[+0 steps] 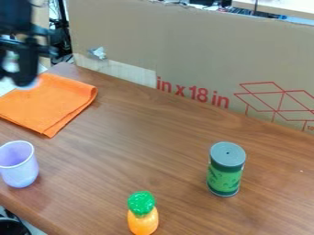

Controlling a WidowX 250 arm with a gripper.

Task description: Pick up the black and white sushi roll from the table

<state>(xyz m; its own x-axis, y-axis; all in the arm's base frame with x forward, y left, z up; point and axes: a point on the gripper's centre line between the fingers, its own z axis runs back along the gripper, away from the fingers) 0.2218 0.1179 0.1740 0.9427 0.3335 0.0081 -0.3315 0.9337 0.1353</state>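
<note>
Tool point(14, 79) above 1 orange cloth point(52, 102), opening and hold unclear, 1 cup point(19, 170), 1 can point(226, 176), 1 toy pineapple point(142, 220)

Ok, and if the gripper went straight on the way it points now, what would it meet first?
Pointing down, the gripper would probably meet the orange cloth first, near its upper left part. Its height and depth are unclear from this angle, so it might instead come down just beyond the cloth.
</note>
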